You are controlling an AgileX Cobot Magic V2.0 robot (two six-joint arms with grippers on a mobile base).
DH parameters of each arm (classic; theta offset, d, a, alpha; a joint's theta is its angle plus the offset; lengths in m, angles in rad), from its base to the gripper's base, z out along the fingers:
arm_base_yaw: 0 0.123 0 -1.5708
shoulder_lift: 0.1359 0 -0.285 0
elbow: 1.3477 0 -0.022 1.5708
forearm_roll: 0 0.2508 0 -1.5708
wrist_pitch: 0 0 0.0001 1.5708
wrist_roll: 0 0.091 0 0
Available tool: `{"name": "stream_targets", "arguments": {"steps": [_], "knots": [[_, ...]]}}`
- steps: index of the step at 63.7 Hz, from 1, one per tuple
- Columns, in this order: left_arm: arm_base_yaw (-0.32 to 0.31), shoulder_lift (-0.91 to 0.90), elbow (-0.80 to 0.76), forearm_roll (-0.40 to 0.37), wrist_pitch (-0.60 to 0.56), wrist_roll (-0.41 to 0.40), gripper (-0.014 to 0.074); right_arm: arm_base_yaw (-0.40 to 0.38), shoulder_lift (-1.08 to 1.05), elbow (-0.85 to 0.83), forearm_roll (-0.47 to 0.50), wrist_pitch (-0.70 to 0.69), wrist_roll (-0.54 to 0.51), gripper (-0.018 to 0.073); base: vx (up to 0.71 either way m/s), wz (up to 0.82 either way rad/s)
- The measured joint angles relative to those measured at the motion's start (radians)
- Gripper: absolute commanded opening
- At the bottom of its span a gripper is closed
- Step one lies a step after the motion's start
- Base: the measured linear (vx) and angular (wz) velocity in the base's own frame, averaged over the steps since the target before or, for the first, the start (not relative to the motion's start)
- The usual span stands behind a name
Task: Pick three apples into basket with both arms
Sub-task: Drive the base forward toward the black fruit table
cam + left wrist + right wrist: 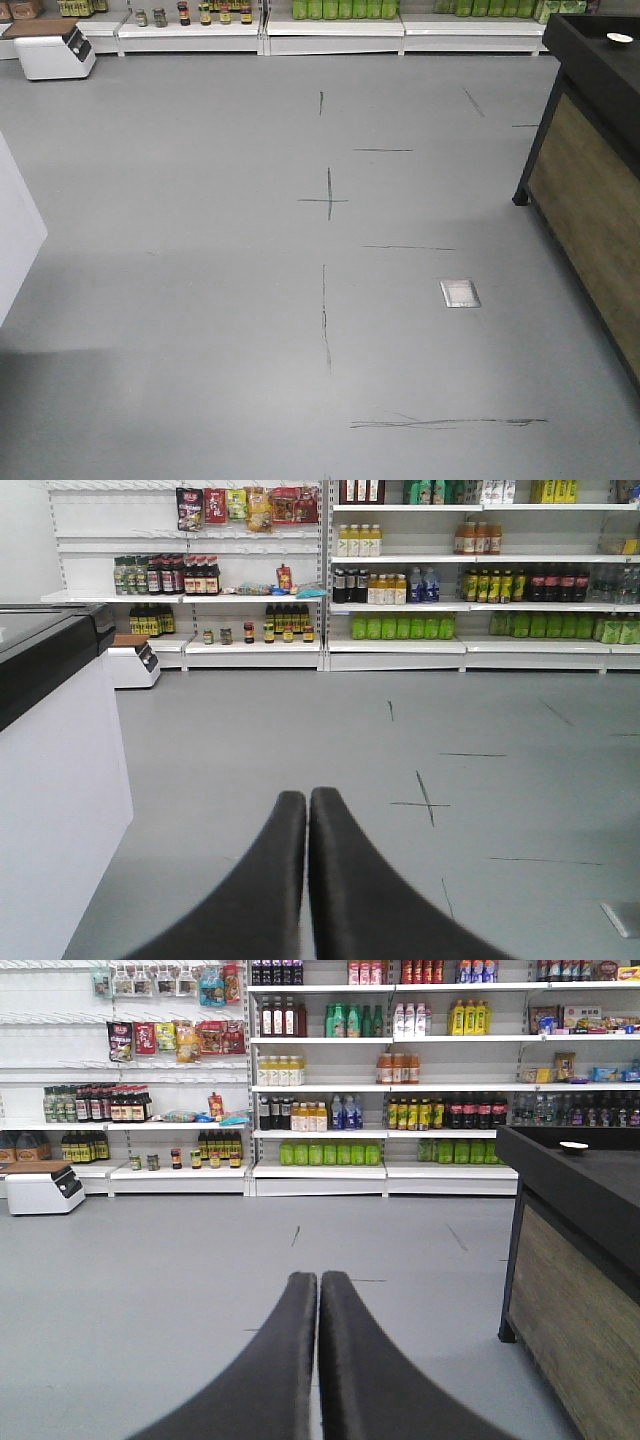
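- Left gripper [307, 798]: two smooth black fingers, broad at the base and tapering to rounded tips, pressed together along their inner edges with nothing between them. It is held level and pointing forward over the floor, which I judge to be a travel posture rather than a reach.
- Right gripper [318, 1280]: same shape and finish, fingers likewise together and empty, aimed down the aisle.
- Floor [200, 300]: matt grey, seamless and flat, crossed by thin black scuff lines [328, 195]. A small square metal plate [460, 293] is set flush into it.
- White cabinet [60, 800]: plain glossy side panel under a black top, just left of the left arm's path.
- Dark surface [570, 1260]: black top and frame with a wood-grain side panel, on the right. A small white dish [619, 38] rests on it.
- White boxy device [55, 50]: rounded casing with a sloped dark face, standing on the floor at the foot of the shelves.
- Shelves [320, 1170]: white metal racks along the far wall, stocked in rows by kind with jars, dark bottles and green bottles [330, 1153] facing the aisle for display.
- Apples and basket: in none of the three views, so no apple is picked yet. The first need, by my judgement, is to bring them into sight.
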Motion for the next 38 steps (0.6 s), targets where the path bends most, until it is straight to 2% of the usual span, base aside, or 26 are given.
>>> {"name": "stream_targets", "arguments": {"steps": [38], "knots": [[0.000, 0.000, 0.000, 0.000, 0.000, 0.000, -0.0007, 0.000, 0.000, 0.000, 0.000, 0.000, 0.000, -0.0004, 0.00, 0.00]]}}
